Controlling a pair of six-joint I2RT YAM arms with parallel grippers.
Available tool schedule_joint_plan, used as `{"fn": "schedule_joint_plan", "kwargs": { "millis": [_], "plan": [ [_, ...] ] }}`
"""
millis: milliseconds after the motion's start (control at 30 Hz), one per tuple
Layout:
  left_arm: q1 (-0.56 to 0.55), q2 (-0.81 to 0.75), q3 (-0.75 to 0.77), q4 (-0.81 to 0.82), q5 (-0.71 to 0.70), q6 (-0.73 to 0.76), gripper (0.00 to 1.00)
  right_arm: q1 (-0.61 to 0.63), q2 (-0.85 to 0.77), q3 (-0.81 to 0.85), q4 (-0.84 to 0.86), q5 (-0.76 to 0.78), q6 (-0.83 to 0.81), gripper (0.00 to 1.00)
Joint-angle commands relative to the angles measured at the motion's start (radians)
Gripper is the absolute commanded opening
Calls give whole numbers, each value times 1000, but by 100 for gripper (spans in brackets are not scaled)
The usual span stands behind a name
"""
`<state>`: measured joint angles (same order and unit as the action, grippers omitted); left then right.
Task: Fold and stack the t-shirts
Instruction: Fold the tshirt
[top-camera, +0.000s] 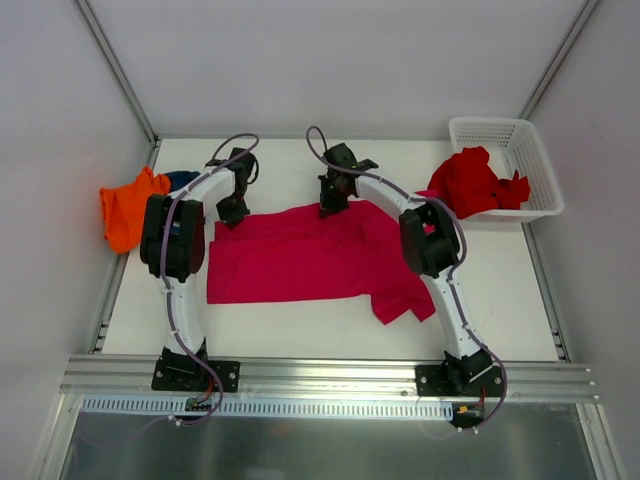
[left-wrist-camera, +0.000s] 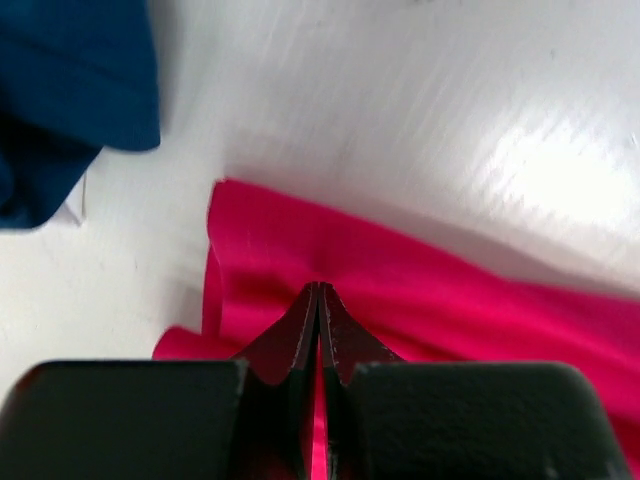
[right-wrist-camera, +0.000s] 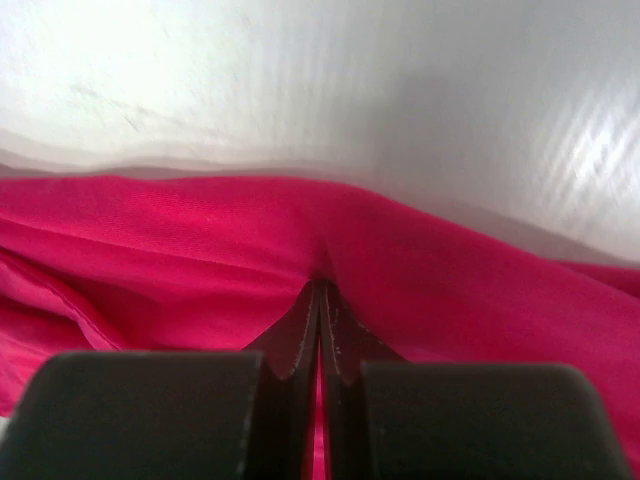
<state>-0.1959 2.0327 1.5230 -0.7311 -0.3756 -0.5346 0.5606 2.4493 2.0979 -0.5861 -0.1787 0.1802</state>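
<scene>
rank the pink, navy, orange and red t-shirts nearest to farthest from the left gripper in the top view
1. pink t-shirt, in the middle, clamped in the left gripper itself.
2. navy t-shirt, just to the gripper's left.
3. orange t-shirt, farther out at the left edge.
4. red t-shirt, far right, spilling from the basket.

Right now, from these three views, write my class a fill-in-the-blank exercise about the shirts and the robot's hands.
The left hand and right hand both pinch the pink shirt, which lies spread on the ____.
The red shirt spills out of the white ____.
The orange shirt and navy shirt lie on the robot's ____ side.
Missing words: table; basket; left.
</scene>
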Motion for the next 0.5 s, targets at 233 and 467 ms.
{"fn": "schedule_joint_plan", "kwargs": {
  "millis": [233,467],
  "plan": [
    [47,121,114,-42,0,30,0,13,-291,-286,52,36,-54,7],
    [70,185,228,-63,23,45,0,71,-380,-312,57,36,-74,16]
  ]
}}
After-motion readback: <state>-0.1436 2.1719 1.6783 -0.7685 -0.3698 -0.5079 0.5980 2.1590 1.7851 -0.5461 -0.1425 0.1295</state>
